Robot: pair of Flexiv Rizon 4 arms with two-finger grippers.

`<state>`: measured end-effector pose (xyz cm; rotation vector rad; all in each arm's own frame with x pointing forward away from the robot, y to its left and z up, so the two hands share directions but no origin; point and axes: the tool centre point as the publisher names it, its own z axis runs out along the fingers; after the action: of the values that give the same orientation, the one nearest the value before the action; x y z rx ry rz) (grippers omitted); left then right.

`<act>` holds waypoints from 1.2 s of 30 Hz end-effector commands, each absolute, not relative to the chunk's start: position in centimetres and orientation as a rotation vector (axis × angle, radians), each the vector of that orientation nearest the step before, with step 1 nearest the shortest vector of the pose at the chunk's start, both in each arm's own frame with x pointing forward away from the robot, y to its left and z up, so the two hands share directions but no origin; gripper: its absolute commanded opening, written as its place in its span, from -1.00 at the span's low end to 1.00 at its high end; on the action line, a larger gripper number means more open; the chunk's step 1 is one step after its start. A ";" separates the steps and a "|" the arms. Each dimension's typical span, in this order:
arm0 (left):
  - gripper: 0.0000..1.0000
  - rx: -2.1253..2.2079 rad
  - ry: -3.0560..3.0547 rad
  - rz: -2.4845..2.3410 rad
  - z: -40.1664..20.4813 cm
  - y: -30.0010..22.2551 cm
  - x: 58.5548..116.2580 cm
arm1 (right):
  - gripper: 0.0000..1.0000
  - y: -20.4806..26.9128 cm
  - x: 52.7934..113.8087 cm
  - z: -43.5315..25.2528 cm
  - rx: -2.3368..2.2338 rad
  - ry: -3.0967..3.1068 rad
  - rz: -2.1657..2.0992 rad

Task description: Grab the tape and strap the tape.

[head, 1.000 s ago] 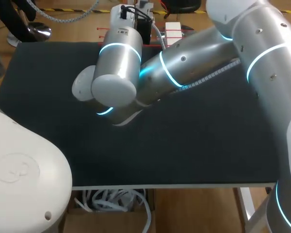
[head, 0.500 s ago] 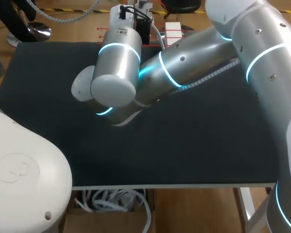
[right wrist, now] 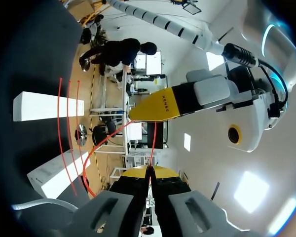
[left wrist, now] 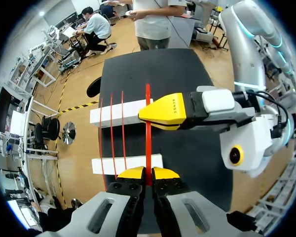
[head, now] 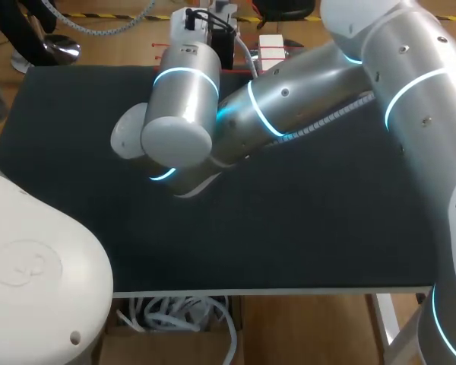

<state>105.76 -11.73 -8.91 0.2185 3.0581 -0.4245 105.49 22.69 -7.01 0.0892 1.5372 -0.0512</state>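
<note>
1. on the left of the head view, my left arm [head: 38, 274] is coming in from the near corner; its wrist view shows the left gripper [left wrist: 148, 174] with its yellow tips drawn nearly together, pinching the red tape [left wrist: 148, 133] from both sides
2. in the middle, the red tape is running straight ahead from those tips, crossing the near white block [left wrist: 127, 164] and reaching past the far white block [left wrist: 119, 112], both sitting at the far edge of the dark table [left wrist: 187, 69]; beside it, three thin red strands [left wrist: 112, 133] are already lying across both blocks
3. on the right, my right arm [head: 304, 91] is reaching across the table toward the blocks; the right gripper [right wrist: 149, 173] is also closed down, with a thin run of the red tape clamped between its tips
4. judging progress: grabbing looks done, since both grippers are gripping the tape, and strapping seems well underway; what is remaining appears to be seating this strand on the two blocks and letting go
</note>
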 end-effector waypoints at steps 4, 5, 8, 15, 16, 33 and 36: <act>-1.00 0.217 3.061 -0.418 -8.8 -11.8 105.8 | -1.00 23.0 105.3 -6.8 0.080 1.548 -0.054; -1.00 0.217 3.061 -0.418 -8.8 -11.8 105.8 | -1.00 23.0 105.2 -6.8 0.078 1.550 -0.055; -1.00 0.217 3.061 -0.418 -8.8 -11.8 105.8 | -1.00 23.0 105.1 -7.0 0.076 1.562 -0.057; -1.00 0.217 3.061 -0.418 -8.8 -11.8 105.8 | -1.00 22.9 104.9 -7.1 0.078 1.568 -0.062; -1.00 0.217 3.061 -0.418 -8.8 -11.8 105.8 | -1.00 22.9 104.9 -7.0 0.078 1.567 -0.063; -1.00 0.217 3.061 -0.418 -8.8 -11.8 105.8 | -1.00 22.8 105.1 -7.1 0.084 1.563 -0.094; -1.00 0.217 3.061 -0.418 -8.8 -11.8 105.8 | -1.00 22.9 105.1 -7.1 0.079 1.565 -0.097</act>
<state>105.77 -11.74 -8.91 0.2183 3.0581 -0.4244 105.08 22.70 -7.27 0.0785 1.5610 -0.0912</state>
